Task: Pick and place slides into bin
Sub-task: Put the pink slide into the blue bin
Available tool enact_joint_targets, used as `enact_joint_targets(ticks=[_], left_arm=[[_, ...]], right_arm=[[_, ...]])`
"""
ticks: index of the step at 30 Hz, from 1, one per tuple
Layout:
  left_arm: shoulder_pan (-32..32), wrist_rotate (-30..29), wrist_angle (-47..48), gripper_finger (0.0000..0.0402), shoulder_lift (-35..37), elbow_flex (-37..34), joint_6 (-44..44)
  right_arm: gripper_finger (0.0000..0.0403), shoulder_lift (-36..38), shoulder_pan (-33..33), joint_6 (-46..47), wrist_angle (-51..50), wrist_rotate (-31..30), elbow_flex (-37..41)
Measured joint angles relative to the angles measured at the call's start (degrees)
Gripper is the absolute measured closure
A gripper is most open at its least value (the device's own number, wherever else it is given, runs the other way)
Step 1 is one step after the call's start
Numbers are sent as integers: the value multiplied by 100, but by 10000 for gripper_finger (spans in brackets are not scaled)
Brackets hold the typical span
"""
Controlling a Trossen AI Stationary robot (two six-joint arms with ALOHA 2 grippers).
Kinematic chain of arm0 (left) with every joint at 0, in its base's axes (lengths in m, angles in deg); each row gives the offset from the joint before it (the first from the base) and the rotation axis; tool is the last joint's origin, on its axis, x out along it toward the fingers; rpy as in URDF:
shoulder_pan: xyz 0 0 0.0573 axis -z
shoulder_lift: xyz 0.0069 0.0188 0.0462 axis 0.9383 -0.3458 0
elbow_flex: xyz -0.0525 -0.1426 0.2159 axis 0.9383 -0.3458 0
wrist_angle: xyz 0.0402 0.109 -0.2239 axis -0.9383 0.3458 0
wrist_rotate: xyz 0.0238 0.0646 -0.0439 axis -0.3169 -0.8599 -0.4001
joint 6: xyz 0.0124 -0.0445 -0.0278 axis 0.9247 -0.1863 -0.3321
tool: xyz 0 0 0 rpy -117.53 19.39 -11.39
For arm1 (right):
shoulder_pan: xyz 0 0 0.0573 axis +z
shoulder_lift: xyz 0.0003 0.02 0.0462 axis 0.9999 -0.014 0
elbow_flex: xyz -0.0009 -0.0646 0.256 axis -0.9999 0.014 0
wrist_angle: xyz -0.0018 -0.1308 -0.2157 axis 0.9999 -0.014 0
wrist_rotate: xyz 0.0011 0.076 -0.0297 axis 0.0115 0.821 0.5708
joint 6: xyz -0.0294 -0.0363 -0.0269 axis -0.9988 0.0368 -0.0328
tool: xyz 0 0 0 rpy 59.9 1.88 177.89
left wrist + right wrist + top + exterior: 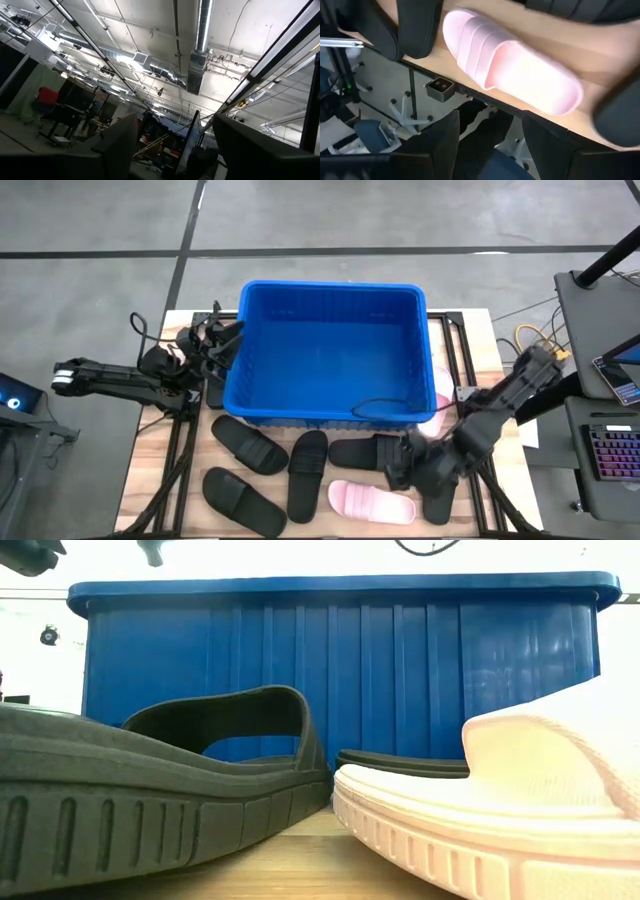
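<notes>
The blue bin (330,350) stands at the table's far middle and fills the back of the low view (340,670). Several black slides (248,445) (307,473) (365,452) and a pale pink slide (372,500) lie flat on their soles in front of it. The pink slide also shows in the right wrist view (515,65). My right gripper (492,150) is open and empty, above the table's near right part (405,468), next to the pink slide. My left gripper (175,160) is open and empty beside the bin's left rim (215,340), pointing up.
Another pink slide (440,390) lies beside the bin's right wall, and a black slide (243,500) lies at the near left. In the low view a black slide (150,790) and a pink one (520,800) lie close to the camera. A cable (385,405) hangs over the bin's near rim.
</notes>
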Motion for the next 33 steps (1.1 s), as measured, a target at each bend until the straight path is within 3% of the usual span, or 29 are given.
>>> enact_joint_targets(ticks=[10,14,20,33], left_arm=[[2,2,-19,157,-107,-47,0],[0,2,-3,157,-117,-47,-4],[1,4,-14,157,-136,-42,-2],[0,6,-14,157,-146,-34,-2]], right_arm=[[197,-1100,30,389,657,-304,2],[198,-1352,33,430,855,-381,2],[197,-1685,130,761,922,-1204,2],[197,-2335,256,905,1502,-1524,2]])
